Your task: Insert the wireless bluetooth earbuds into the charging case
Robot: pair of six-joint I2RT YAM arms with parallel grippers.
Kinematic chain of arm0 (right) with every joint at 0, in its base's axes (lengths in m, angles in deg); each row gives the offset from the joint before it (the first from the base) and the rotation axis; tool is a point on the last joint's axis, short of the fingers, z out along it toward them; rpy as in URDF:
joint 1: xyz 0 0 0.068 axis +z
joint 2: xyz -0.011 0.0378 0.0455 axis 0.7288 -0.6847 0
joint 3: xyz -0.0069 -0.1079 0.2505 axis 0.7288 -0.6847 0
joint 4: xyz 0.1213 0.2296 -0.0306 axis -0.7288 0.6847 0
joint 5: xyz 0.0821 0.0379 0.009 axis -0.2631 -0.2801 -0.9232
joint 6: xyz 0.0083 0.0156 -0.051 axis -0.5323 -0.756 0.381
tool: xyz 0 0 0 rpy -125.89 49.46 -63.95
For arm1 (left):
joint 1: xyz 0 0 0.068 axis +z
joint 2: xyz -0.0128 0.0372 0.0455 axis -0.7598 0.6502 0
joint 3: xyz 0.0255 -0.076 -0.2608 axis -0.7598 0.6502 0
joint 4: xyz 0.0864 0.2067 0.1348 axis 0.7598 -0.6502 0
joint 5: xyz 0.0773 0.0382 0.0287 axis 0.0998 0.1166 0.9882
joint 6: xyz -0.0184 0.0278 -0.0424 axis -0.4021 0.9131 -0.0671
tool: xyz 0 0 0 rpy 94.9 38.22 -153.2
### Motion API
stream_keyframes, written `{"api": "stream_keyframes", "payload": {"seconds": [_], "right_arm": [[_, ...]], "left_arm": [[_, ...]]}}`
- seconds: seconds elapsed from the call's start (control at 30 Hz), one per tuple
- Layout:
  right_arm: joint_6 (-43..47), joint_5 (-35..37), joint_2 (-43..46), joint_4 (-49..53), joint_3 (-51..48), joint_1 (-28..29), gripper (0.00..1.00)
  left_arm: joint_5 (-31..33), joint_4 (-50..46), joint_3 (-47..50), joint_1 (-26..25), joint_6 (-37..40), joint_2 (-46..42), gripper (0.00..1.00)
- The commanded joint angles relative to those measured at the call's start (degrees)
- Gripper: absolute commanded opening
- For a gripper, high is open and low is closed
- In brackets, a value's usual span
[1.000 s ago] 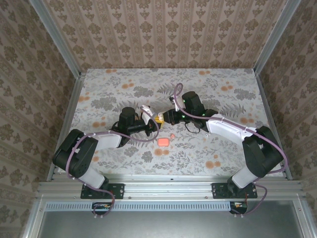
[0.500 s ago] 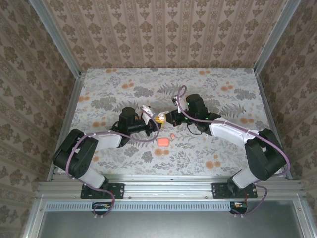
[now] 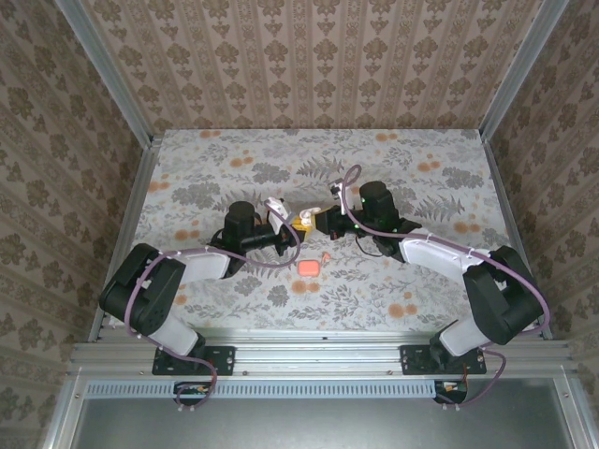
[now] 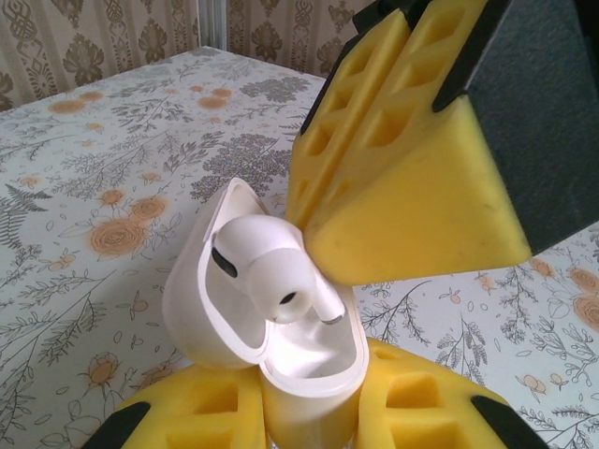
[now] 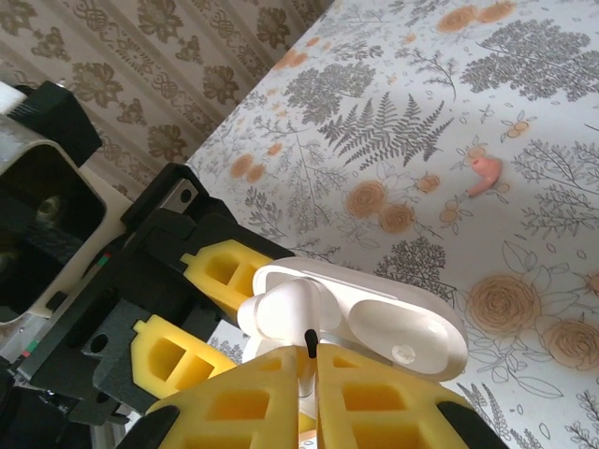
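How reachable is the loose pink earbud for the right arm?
Probably not yet: the right tool is shut on a white earbud at the white case. The pink earbud lies uncovered nearby.

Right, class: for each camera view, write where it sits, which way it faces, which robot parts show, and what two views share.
Top external: above and behind the bases, looking down on the table; left arm and right arm show.
Left wrist: on the left arm, looking along the left end effector gripping the white case; the right end effector faces it.
Right wrist: on the right arm, looking down its own end effector at the white earbud.
Shared: both wrist views show case and earbud.
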Motion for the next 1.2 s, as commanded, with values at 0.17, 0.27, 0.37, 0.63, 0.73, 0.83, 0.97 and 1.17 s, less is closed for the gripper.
{"api": "stream_keyframes", "payload": {"seconds": [0.17,0.27,0.37,0.63,0.73,0.83,0.97,1.17], "right_arm": [[-1.1,-2.0,1.2,-6.3,-0.8,-0.3,0.12],[-0.9,-2.1,1.0,-6.1,-0.8,-0.3,0.12],[-0.9,-2.4,0.8,-6.1,-0.9,-0.3,0.12],[-0.3,-2.4,0.4,-6.2,-1.2,0.2,0.12],[-0.5,-2.3,0.0,-6.9,-1.3,0.4,0.12],[-0.7,-2.0,-0.3,-7.5,-1.4,0.6,0.12],[-0.9,-1.5,-0.7,-8.4,-1.2,0.6,0.12],[-0.4,-1.7,-1.2,-8.0,-1.0,1.2,0.12]], "left_arm": [[-1.8,2.2,-0.8,0.3,-0.6,0.5,0.07],[-1.9,2.4,-0.8,0.3,-0.7,0.4,0.08],[-1.9,2.5,-0.9,0.3,-0.8,0.3,0.08],[-2.0,4.8,-1.3,0.3,-2.8,0.7,0.08],[-2.4,6.0,-1.4,0.3,-3.7,0.9,0.08],[-2.5,6.4,-1.4,0.3,-3.9,0.9,0.08],[-2.8,6.5,-1.4,0.3,-4.1,0.8,0.08],[-2.7,6.9,-1.5,0.3,-4.5,0.6,0.07]]}}
